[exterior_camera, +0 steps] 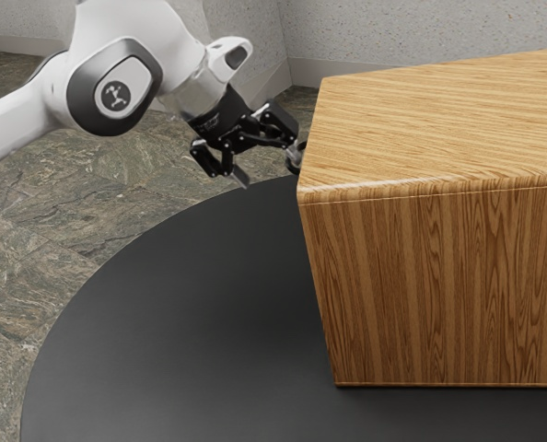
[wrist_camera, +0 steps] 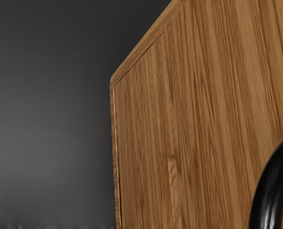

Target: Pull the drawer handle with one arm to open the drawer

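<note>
**Drawer handle** (wrist_camera: 274, 188): black curved bar on the wooden drawer front (wrist_camera: 203, 119), which is the cabinet (exterior_camera: 439, 184) face toward the exterior view's left. A dark part of it shows at the cabinet's far corner.

**My gripper** (exterior_camera: 226, 171): fingers spread, holding nothing. It sits with one finger hooked in the handle, probably so it can pull the bar with the jaws still spread.

**Markings:** no readable writing. One white emblem on my arm joint (exterior_camera: 113, 96).

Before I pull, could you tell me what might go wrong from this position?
1. The gripper is off the handle, which sits beside it rather than between its jaws; closing now would probably miss it.
2. It hangs close to the corner of the cabinet, so a sideways move may strike wood.
</note>
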Motion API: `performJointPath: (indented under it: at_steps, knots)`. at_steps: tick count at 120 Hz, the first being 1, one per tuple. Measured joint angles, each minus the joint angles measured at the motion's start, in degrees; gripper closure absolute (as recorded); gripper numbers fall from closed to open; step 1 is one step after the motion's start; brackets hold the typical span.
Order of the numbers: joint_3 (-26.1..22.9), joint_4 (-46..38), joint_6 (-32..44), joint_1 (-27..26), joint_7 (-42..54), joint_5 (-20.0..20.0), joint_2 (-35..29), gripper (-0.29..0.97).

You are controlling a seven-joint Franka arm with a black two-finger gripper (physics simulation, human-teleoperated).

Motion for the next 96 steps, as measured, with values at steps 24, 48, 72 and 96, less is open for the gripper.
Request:
performJointPath:
  at_steps: [24, 48, 72, 96]
  knots:
    - [-0.54, -0.07, -0.86, 2.25, 0.3, 0.01, -0.17, 0.0]
    - [-0.75, -0.1, -2.08, 4.65, 0.71, -0.11, -0.35, 0.0]
    - [-1.83, -0.2, -3.93, 7.67, 1.0, -0.13, -0.35, 0.0]
    - [-5.64, -1.47, -5.75, 10.81, 1.5, -0.22, -0.11, 0.0]
